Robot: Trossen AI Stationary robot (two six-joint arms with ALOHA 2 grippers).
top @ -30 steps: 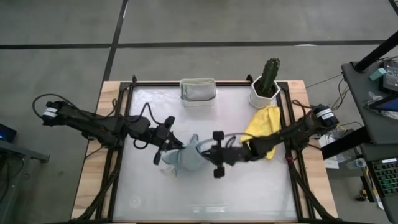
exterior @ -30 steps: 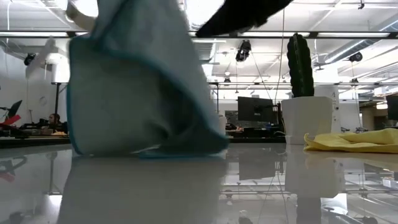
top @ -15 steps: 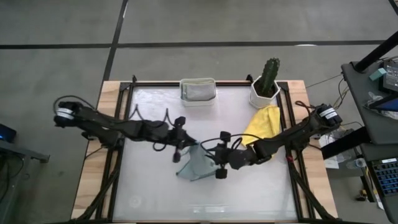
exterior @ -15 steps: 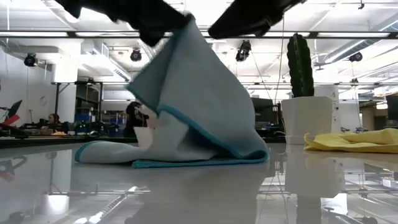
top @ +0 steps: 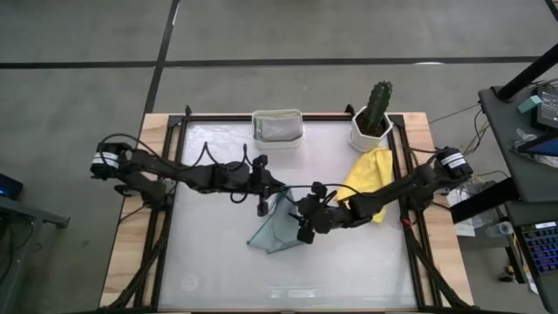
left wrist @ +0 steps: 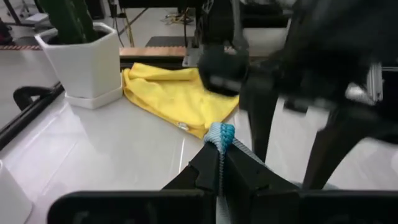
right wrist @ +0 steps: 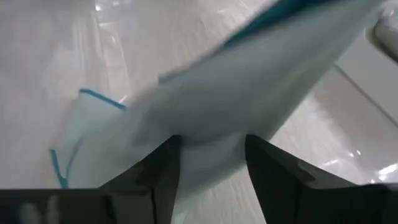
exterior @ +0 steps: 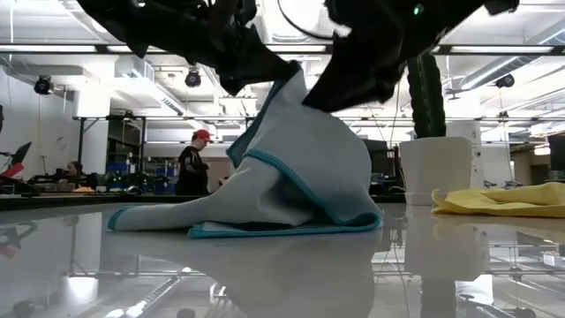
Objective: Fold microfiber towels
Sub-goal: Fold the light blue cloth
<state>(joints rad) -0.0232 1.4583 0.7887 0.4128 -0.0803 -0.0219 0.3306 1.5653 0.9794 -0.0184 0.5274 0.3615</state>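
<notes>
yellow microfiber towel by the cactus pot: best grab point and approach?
Judgement call: take the yellow microfiber towel at its free edge nearest the table's middle, coming from above on the side away from the white cactus pot. The cloth lies crumpled and low, and its far end sits against the pot, so that edge looks least obstructed.

Bright overhead ceiling lights, glossy table [exterior: 459, 265] glare, blurred right wrist view

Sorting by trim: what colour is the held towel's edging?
Teal, on the pale blue-grey towel; clearest in the low view.
</notes>
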